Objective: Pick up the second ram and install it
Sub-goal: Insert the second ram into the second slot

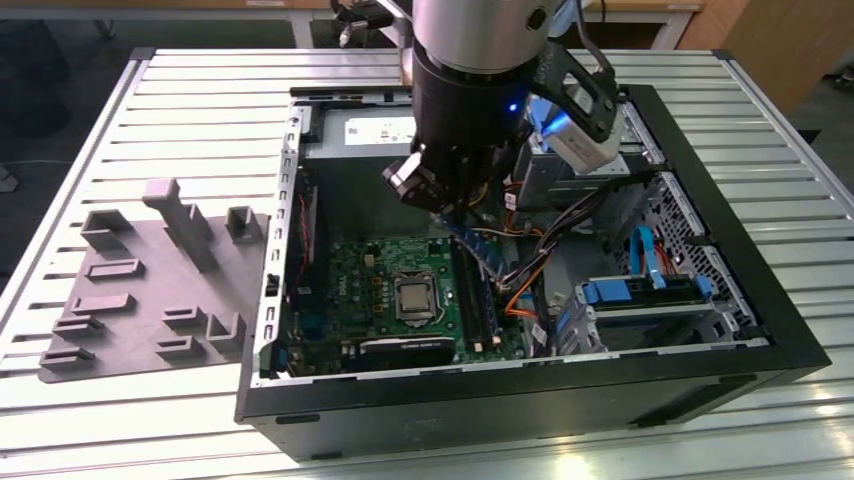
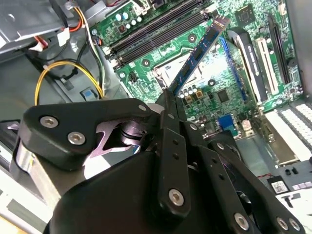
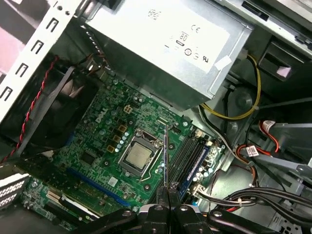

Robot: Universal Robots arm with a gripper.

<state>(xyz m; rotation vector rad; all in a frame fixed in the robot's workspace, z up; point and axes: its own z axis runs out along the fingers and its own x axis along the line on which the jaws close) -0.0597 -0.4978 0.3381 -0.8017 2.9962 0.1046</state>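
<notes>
My gripper [image 1: 447,205] hangs inside the open computer case [image 1: 747,370], above the green motherboard [image 1: 380,265]. It is shut on the second ram [image 1: 475,248], a long narrow stick with chips along its face. In the second wrist view the stick [image 2: 200,53] juts out from between the fingers [image 2: 168,109] and slants over the board. Its far end is near the long black memory slots [image 2: 161,27]. In the first wrist view the stick [image 3: 165,156] shows edge-on, just beside the slots [image 3: 192,156] and the processor socket [image 3: 136,157].
A light grey plastic tray [image 1: 147,290] with raised blocks and a tall post lies on the slatted table at the exterior view's left. Inside the case are the power supply [image 3: 161,44], bundles of cables [image 1: 561,250], blue drive brackets [image 1: 641,290] and a fan [image 3: 53,117].
</notes>
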